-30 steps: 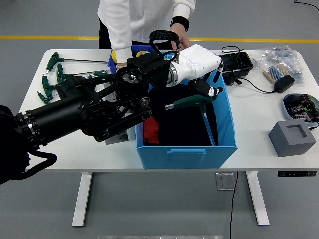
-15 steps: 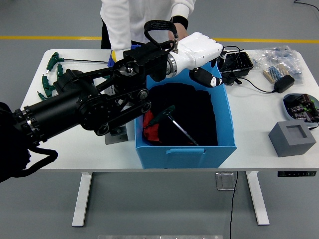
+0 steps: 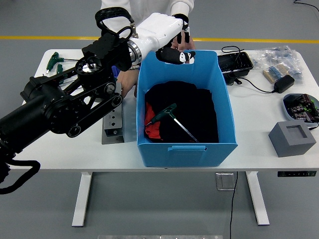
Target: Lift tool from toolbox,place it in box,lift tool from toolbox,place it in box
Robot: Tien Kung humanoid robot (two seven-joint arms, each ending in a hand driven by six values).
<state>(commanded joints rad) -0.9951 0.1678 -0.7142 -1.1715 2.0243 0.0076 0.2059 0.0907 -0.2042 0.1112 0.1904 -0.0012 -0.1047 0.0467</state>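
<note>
Head view shows my left robot hand (image 3: 172,47) above the blue box's (image 3: 187,149) far rim, fingers loosely curled and gripping nothing. I see the green-handled tool (image 3: 172,118) lying inside the box on dark cloth (image 3: 192,107), bench (image 3: 259,124) beneath.

tabletop (image 3: 75,149) (white) | blue box (image 3: 185,149) at centre | grey block (image 3: 292,138) 3 o'clock | green-handled tools (image 3: 54,60) 10 o'clock
</note>
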